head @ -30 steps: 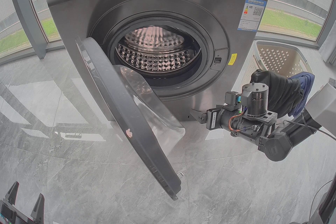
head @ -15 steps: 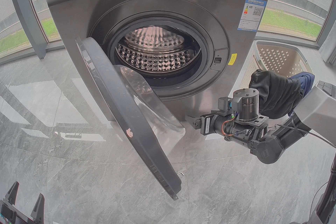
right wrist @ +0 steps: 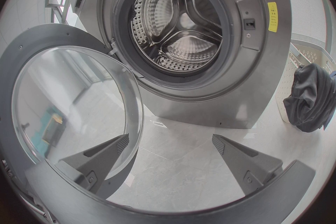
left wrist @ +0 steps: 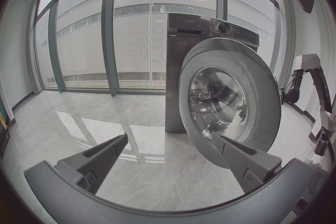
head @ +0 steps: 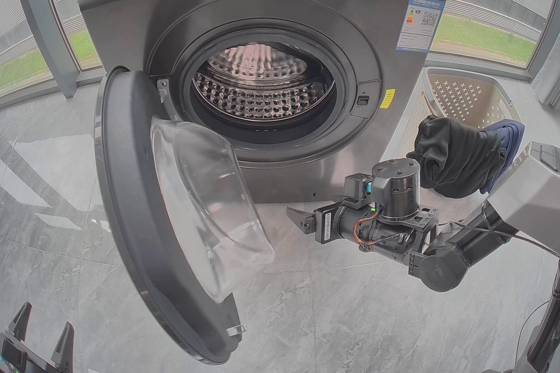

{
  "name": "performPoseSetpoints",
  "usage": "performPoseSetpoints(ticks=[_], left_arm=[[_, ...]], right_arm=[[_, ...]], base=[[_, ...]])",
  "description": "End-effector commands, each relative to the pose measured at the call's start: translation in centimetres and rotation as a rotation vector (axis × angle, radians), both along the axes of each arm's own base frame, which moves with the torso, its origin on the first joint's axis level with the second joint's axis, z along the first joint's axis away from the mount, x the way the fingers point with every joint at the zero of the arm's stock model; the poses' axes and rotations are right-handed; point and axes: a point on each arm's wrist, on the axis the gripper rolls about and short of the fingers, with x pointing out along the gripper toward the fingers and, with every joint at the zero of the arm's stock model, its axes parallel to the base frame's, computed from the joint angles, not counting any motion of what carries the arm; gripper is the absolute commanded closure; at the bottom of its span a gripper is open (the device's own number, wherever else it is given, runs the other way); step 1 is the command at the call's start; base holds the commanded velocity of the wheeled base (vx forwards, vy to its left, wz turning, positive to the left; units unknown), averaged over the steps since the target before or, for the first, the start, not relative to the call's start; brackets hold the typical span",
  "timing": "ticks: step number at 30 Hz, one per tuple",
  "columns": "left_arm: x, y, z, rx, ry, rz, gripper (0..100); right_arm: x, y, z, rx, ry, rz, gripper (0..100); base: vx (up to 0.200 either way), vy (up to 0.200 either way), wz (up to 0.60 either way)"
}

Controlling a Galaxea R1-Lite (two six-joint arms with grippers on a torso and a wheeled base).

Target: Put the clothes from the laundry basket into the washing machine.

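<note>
The grey washing machine point(head: 373, 13) stands with its round door point(head: 122, 205) swung wide to the left, and the steel drum point(head: 262, 83) holds nothing. To its right, a black garment point(head: 461, 155) and a blue one point(head: 508, 136) hang over the front rim of the beige laundry basket point(head: 466, 94). My right gripper point(head: 298, 218) hovers low before the machine's lower right front, open, with nothing between its fingers; it faces the drum point(right wrist: 178, 28) and the door point(right wrist: 21, 70). My left gripper point(head: 44, 327) sits at the lower left, open, well short of the door point(left wrist: 266, 95).
Glossy grey tiled floor point(head: 350, 310) spreads in front of the machine. Glass window walls with dark frames point(head: 41, 13) stand behind and beside it. The basket stands on the floor to the right of the machine.
The door has swung farther open to the left. My right gripper has moved left, away from the basket. The left gripper has stayed put.
</note>
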Motion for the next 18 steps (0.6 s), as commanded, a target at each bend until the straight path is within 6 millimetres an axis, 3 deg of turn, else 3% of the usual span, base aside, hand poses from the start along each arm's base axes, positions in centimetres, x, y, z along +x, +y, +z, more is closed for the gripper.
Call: performPoseSetpoints(ticks=[1,5,18], left_arm=[[0.0,0.0,-0.4,0.000,0.001,0.001,0],[0.0,0.0,-0.4,0.000,0.001,0.001,0],[0.0,0.0,-0.4,0.000,0.001,0.001,0]], right_arm=[[0.2,0.0,0.5,0.012,-0.015,-0.003,0],[0.5,1.0,-0.3,0.006,-0.006,0.013,0],[-1.4,5.1,-1.5,0.001,0.000,0.120,0]], base=[[-0.200,0.000,0.00],[-0.200,0.000,0.00],[0.000,0.000,0.00]])
